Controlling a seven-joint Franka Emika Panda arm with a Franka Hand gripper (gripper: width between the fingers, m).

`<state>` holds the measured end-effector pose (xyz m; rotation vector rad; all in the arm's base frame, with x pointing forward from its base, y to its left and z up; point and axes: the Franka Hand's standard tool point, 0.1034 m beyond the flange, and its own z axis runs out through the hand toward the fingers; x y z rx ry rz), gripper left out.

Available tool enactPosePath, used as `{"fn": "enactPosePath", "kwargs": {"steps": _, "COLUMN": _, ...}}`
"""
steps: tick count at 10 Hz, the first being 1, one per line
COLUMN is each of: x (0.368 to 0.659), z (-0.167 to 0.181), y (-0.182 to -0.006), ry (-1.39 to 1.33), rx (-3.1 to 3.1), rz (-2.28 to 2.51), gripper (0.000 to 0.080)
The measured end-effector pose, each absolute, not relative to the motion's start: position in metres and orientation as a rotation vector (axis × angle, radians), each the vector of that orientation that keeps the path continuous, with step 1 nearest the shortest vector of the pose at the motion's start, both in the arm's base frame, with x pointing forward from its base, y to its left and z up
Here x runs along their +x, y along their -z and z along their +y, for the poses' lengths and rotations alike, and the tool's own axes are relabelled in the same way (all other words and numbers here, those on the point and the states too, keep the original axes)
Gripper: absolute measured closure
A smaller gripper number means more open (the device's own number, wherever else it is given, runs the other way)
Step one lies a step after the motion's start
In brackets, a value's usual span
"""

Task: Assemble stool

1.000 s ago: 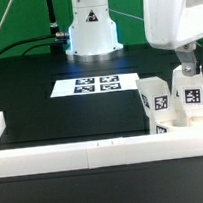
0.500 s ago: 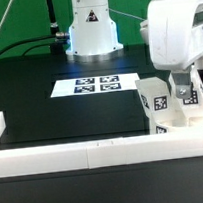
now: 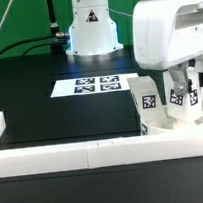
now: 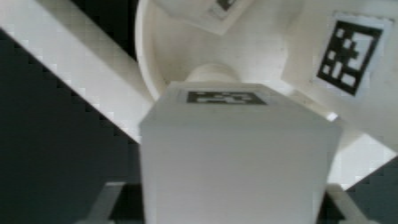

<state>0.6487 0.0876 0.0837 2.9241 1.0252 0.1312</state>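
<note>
While the big white housing of the robot arm [image 3: 173, 27] hangs over the exterior view's right side, the two-finger gripper [image 3: 180, 85] below it is down among the white plastic stool parts. One chunky white leg with a black-and-white tag [image 3: 179, 100] stands upright between the fingers, and the fingers seem to press on its sides, so I read the gripper as clamped on this leg, though the contact itself is small in the picture. A second white tagged leg [image 3: 149, 103] stands just beside it, toward the exterior view's left, and it is the closest obstacle. Under both legs lies the round thick white seat [image 3: 177, 125], near the corner made by the long white border rails [image 3: 64, 153].

From the wrist view, the held leg [image 4: 231, 150] fills the lower middle of the frame, and a small tag shows on it; behind it there are white surfaces and another tag [image 4: 350, 55], but I cannot tell to which part they belong.

Farther back, the flat white marker board [image 3: 88, 86] lies on the black table [image 3: 51, 114]. Toward the exterior view's left the table surface is open, while the rails close the near edge.
</note>
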Motion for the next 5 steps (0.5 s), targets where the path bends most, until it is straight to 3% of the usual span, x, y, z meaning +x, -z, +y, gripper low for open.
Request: {"fn": "enactPosePath", "kwargs": {"steps": 5, "x": 0.6564, "z": 0.0844, "y": -0.0811, "ry": -0.164, "rx": 3.161, "rz": -0.012, "gripper": 0.0464}}
